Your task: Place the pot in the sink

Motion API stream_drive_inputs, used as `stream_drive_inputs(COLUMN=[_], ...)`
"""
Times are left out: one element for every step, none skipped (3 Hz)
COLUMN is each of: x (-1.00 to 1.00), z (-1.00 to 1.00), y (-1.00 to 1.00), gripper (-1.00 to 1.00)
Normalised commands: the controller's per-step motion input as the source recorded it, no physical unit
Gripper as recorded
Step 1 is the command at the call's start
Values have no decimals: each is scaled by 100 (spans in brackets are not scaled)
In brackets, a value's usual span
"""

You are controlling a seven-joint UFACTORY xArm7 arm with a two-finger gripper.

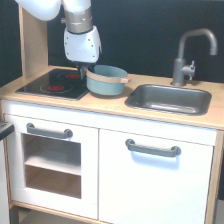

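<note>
The light blue-teal pot (106,81) with a tan rim band is on or just above the wooden counter, at the right edge of the black stovetop (50,85). My gripper (83,69) comes down from above. Its dark fingers are closed on the pot's left rim, and the white gripper body hides most of them. The grey metal sink (170,99) lies to the exterior view's right of the pot, a short gap away. The sink is empty and its curved grey faucet (192,50) stands behind it.
The stovetop has red rings. A wooden side post (32,40) rises at the back left. Below the counter are white cabinet doors with grey handles (152,148). A dark wall lies behind the counter.
</note>
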Motion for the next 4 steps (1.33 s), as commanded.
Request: stream_drive_inputs(x=[6, 6, 5, 8], z=[15, 17, 15, 12], y=[-2, -3, -4, -4], gripper=[-92, -88, -76, -63])
